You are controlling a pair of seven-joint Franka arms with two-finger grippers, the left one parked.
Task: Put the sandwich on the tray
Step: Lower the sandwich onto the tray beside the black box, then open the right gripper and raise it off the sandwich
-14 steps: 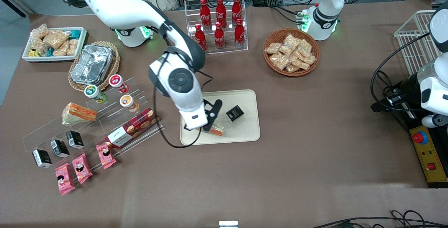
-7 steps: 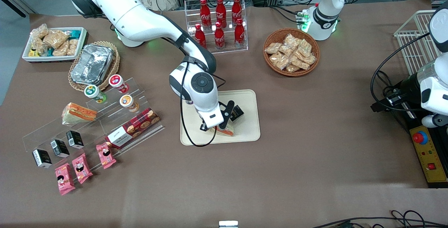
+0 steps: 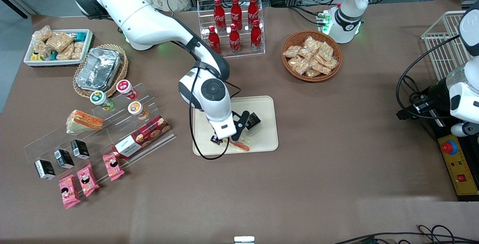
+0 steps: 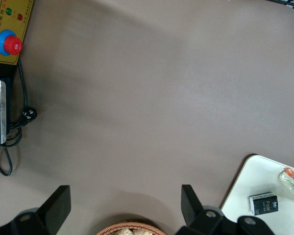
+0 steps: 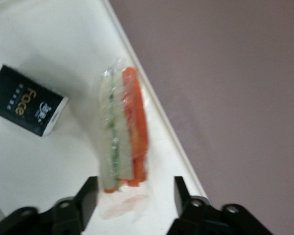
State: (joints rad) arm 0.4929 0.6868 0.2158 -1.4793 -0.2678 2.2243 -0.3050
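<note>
The sandwich (image 3: 241, 146) is a clear-wrapped wedge with pale bread and orange and green layers. It lies on the cream tray (image 3: 266, 139) by the rim nearest the front camera. My right gripper (image 3: 226, 139) hangs just above the tray beside it. In the right wrist view the gripper (image 5: 134, 196) is open. Its fingers (image 5: 85, 198) stand wide apart, and the sandwich (image 5: 121, 142) lies on the tray (image 5: 34, 161) just ahead of them, touching neither. The sandwich (image 4: 293, 178) and the tray (image 4: 250, 181) also show in the left wrist view.
A small black box (image 3: 251, 121) lies on the tray near the gripper. A second wrapped sandwich (image 3: 84, 121) sits on the acrylic shelf (image 3: 112, 135) with cups, a cookie box and pink packets. A foil container (image 3: 98, 69), cola bottles (image 3: 234, 23) and a snack basket (image 3: 311, 55) stand farther back.
The gripper carried the sandwich farther over the tray toward the parked arm's end and lowered. The fingers have opened and the sandwich now lies on the tray.
</note>
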